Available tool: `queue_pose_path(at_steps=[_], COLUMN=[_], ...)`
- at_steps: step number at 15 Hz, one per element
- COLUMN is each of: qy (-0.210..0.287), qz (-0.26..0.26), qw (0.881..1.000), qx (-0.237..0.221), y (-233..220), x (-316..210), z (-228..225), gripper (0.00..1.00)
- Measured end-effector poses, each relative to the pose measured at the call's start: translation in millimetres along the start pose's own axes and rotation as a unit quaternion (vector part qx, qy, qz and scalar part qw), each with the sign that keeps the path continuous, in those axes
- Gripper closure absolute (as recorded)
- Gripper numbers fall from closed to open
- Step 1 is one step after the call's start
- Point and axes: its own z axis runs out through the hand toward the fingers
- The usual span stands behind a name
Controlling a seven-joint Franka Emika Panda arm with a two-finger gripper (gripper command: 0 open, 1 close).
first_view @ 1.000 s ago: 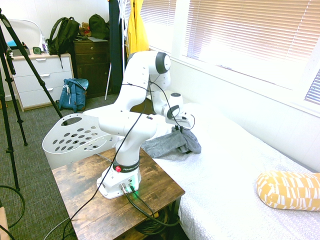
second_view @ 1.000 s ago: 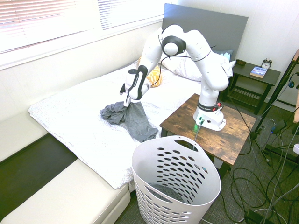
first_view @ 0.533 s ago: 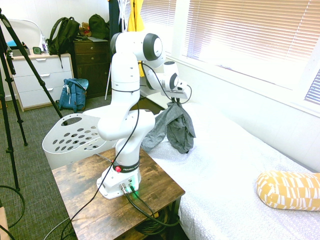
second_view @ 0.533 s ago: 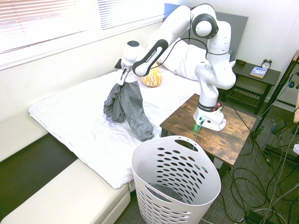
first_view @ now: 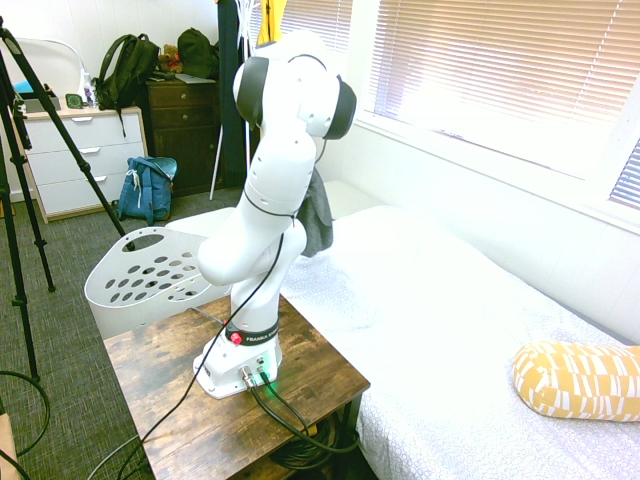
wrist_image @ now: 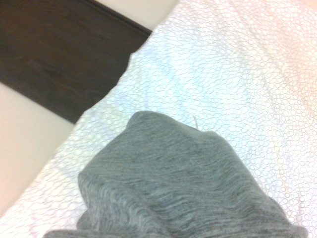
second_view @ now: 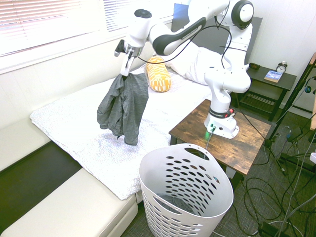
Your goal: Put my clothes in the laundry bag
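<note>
Arm stretched high, pincer (second_view: 124, 60) pointing down (pinching the clothes (second_view: 122, 106), dangling over the bed (second_view: 74, 123))

Your arm (first_view: 270, 190) is glossy white all over, built from rounded, tube-like segments with bulbous joints. Dark grey discs cap the joints, one on each side of the top elbow in the first exterior view and one on the high shoulder in the second. A black band with white lettering rings the base, beside a small red dot. Thin black cables run loosely along the outside of the links, and a green light glows at its foot
</note>
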Motion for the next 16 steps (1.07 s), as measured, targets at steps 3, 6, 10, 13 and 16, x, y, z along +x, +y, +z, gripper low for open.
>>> queue_pose_path(at_steps=[3, 6, 10, 13, 16], qy=[-0.006, -0.006, -0.039, -0.057, -0.056], qz=[-0.043, -0.093, -0.117, -0.131, -0.138], qw=[0.999, 0.996, 0.992, 0.987, 0.986], qx=[0.014, 0.014, -0.041, -0.069, -0.071], y=[7, 22, -3, -5, -2], x=[-117, -256, -333, -349, -355], z=[-132, -187, -98, -59, -53], gripper=[1.0, 1.0, 0.0, 0.0, 0.0])
